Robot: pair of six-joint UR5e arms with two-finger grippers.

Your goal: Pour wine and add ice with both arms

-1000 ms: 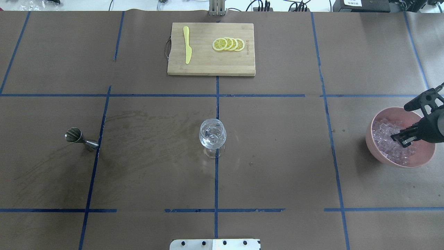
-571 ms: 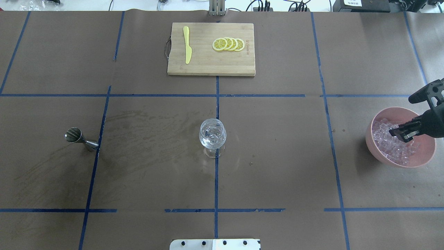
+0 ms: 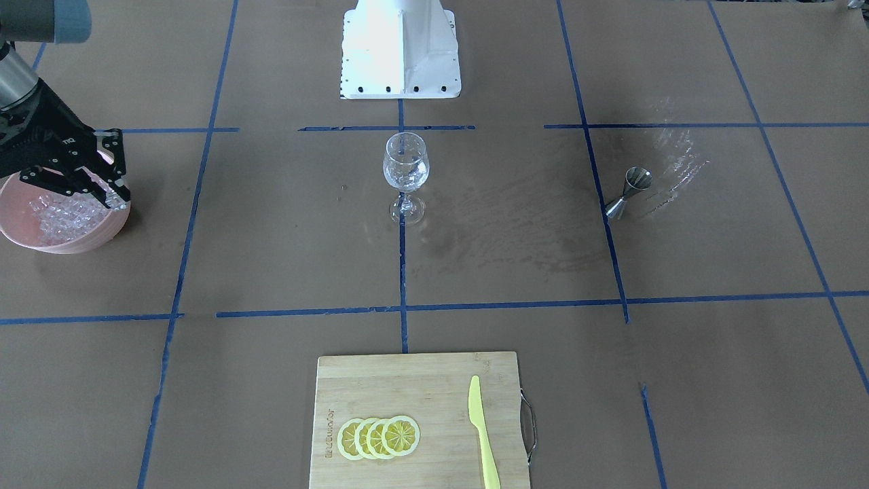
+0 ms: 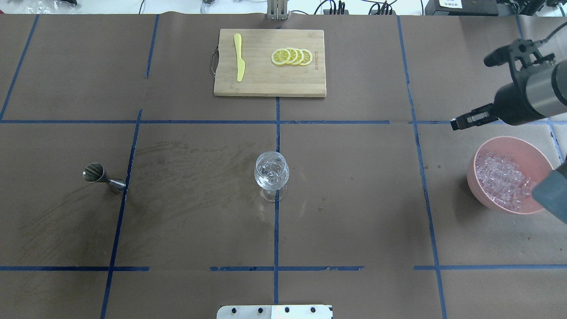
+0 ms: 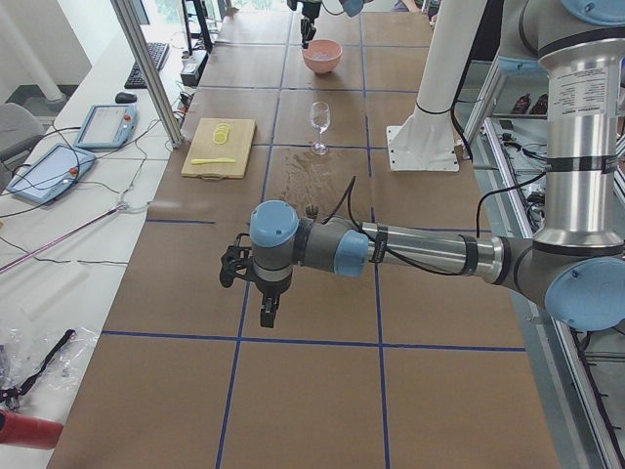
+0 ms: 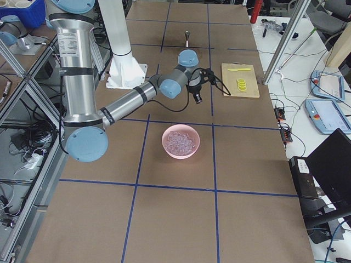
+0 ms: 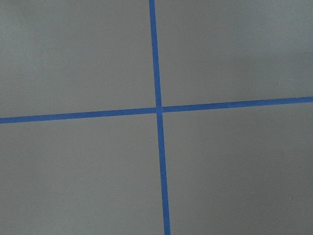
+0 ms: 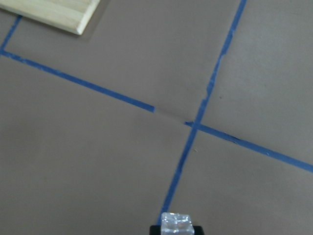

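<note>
Jaws of the right gripper (image 4: 459, 121) clench an ice cube (image 8: 176, 224); best carried level to the wine glass (image 4: 271, 170) at eight o'clock.

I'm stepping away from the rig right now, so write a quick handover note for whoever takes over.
Right gripper: shut on one ice cube, raised above the table, clear of the pink bowl.
Left gripper: over bare table, far from the wine glass; open or shut can't be told.
The wine glass stands upright at centre; the ice heap sits in the bowl.
Done: one cube picked. Left: carry it to the glass and drop it; wine state unclear.
</note>
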